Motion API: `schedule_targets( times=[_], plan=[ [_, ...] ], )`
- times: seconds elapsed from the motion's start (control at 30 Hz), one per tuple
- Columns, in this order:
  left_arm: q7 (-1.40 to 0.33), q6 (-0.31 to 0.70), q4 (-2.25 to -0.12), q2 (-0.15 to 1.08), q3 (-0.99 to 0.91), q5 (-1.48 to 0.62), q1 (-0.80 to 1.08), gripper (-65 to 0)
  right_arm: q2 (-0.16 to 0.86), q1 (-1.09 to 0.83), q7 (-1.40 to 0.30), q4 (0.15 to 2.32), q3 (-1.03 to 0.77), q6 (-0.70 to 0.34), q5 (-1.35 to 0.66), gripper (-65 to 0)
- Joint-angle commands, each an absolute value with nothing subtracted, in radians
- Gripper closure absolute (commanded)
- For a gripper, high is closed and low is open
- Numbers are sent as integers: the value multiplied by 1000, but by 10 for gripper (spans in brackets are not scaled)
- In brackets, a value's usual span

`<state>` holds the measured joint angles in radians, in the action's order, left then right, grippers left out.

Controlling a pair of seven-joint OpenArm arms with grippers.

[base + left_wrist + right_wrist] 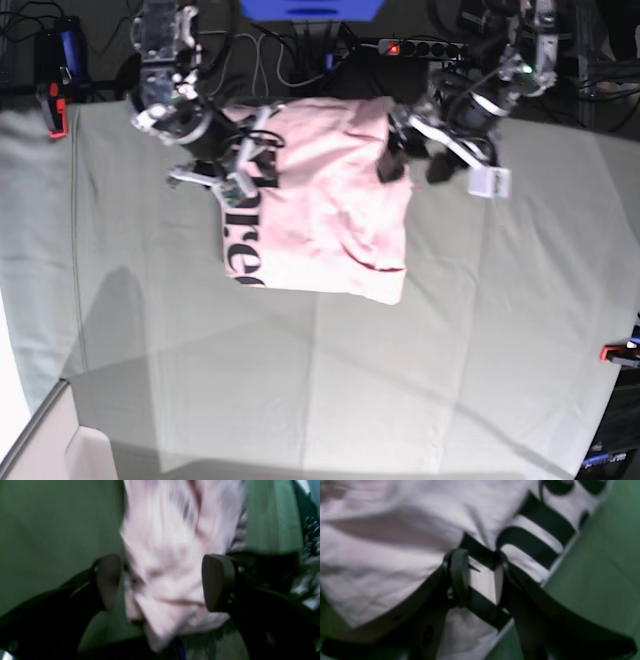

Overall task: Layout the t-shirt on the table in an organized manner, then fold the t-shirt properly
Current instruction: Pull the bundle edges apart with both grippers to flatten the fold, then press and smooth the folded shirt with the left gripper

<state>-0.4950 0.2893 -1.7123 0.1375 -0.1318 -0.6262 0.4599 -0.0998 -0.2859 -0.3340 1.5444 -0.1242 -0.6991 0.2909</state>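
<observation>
The t-shirt (pixel 320 205) lies half-folded at the far side of the table (pixel 400 380). The left gripper (pixel 162 582) stands wide, cloth loose between its jaws, apparently letting go. The right gripper (pixel 480 577) is narrow, pinching the lettered edge to steady it.

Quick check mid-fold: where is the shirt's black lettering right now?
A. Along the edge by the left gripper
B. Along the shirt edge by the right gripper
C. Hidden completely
B: black letters run along the t-shirt edge beside the right gripper, far from the left gripper.
</observation>
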Motion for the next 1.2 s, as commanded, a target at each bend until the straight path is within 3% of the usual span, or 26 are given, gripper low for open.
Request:
schedule_targets(
  times=[0.0,0.27,0.67,1.17],
  plan=[
    [-484,297,-1727,139,-151,-634,461,-494,-104,-274,-320,1549,-150,-698,283,-190],
    [-484,297,-1692,99,-174,-634,377,-495,-104,-292,-318,1566,-208,-698,283,-210],
    [-484,295,-1558,53,-148,-634,305,-495,-130,-352,-320,1784,-202,-698,232,-210],
    [-484,295,-1346,28,-147,-631,202,-491,-128,-354,-321,1790,-208,-698,234,-210]
  ],
)
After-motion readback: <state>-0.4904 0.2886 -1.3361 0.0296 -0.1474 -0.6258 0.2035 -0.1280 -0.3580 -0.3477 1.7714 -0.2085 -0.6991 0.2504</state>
